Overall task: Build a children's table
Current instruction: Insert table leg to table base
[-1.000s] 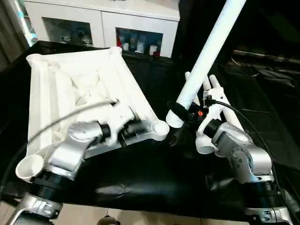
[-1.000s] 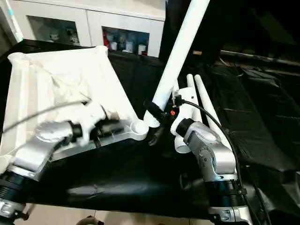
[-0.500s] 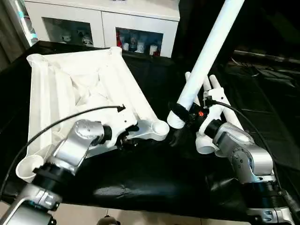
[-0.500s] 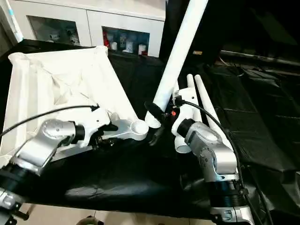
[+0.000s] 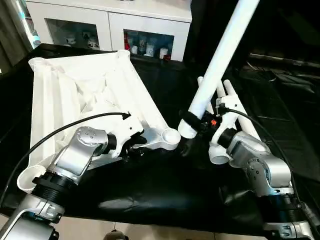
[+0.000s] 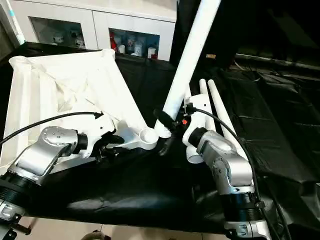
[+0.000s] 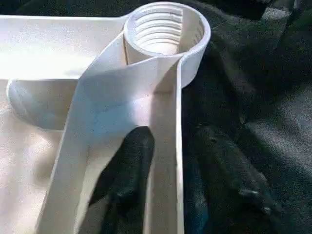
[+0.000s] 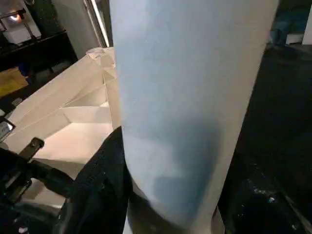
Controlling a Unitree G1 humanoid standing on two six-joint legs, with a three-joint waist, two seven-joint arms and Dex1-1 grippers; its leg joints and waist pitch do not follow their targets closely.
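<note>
So nearest the camera you've got the two silver forearms over a bench (image 5: 165, 190) covered in black cloth. The left pincer (image 7: 168, 161) straddles the near edge wall of the upturned white tabletop (image 5: 75, 95), one black finger (image 7: 127, 165) inside the recess and the other outside against the cloth, clamped on that rim. Just beyond it sits the threaded corner socket (image 7: 165, 29), open and facing up.

A bit to the right of that socket, the right pincer (image 5: 192, 126) is gripping a long white leg (image 5: 220, 55) near its lower end. The leg leans up and away to the right, and its bottom end hangs close beside the socket, not in it.

Behind the right arm, more white legs (image 5: 231, 100) lie side by side on the cloth. The tabletop lies ribbed side up on the left of the bench, stretching back toward a white glass-door cabinet (image 5: 110, 25) at the far side.
</note>
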